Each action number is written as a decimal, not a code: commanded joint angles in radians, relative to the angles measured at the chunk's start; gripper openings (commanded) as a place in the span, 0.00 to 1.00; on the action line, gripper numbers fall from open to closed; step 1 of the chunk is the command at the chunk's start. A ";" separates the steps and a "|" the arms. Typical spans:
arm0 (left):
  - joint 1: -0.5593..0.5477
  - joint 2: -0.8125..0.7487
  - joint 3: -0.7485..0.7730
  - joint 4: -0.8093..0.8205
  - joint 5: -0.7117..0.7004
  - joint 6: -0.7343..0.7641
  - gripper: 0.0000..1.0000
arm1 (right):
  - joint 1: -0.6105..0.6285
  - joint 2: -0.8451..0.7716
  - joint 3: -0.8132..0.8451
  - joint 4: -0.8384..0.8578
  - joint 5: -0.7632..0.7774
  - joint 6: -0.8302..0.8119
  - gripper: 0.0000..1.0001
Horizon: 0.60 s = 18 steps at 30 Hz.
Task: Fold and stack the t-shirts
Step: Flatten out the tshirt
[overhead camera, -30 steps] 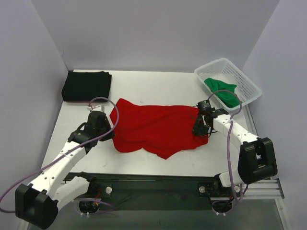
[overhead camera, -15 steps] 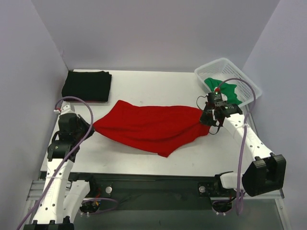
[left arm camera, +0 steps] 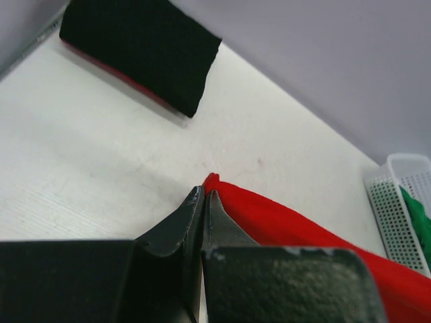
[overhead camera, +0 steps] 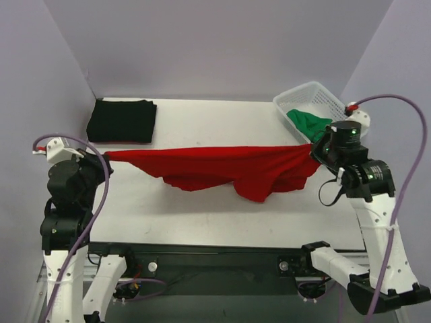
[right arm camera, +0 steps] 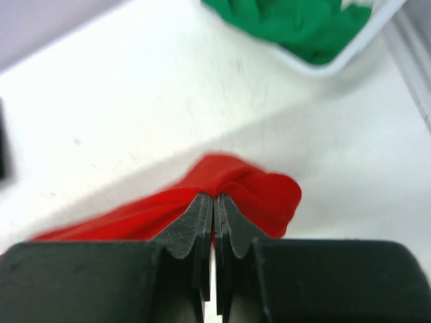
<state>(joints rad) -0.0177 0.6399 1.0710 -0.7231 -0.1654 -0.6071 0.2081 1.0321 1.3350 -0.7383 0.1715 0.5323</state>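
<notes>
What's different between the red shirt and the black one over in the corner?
The red shirt hangs stretched wide above the table, its middle sagging; the black shirt lies folded in a neat rectangle at the far left corner. The red shirt is pinched at each end by the left fingers and right fingers; nothing touches the black shirt. Both are plain cloth.

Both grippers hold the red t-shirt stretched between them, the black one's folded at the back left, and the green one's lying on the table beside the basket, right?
Not quite: the green t-shirt lies inside the white basket, not on the table beside it, as the top view shows. The rest holds.
</notes>
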 commanded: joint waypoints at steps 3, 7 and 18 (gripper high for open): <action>0.005 0.012 0.063 0.045 -0.100 0.063 0.00 | -0.010 -0.011 0.162 -0.047 0.128 -0.077 0.00; 0.005 0.075 -0.020 0.111 -0.072 0.060 0.00 | -0.013 0.130 0.167 -0.026 0.129 -0.112 0.00; 0.012 0.371 -0.203 0.353 0.165 0.130 0.00 | -0.006 0.418 0.101 0.033 -0.066 -0.103 0.54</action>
<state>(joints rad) -0.0128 1.0046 0.8680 -0.5068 -0.0914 -0.5236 0.1856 1.5574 1.4883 -0.6712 0.1604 0.4042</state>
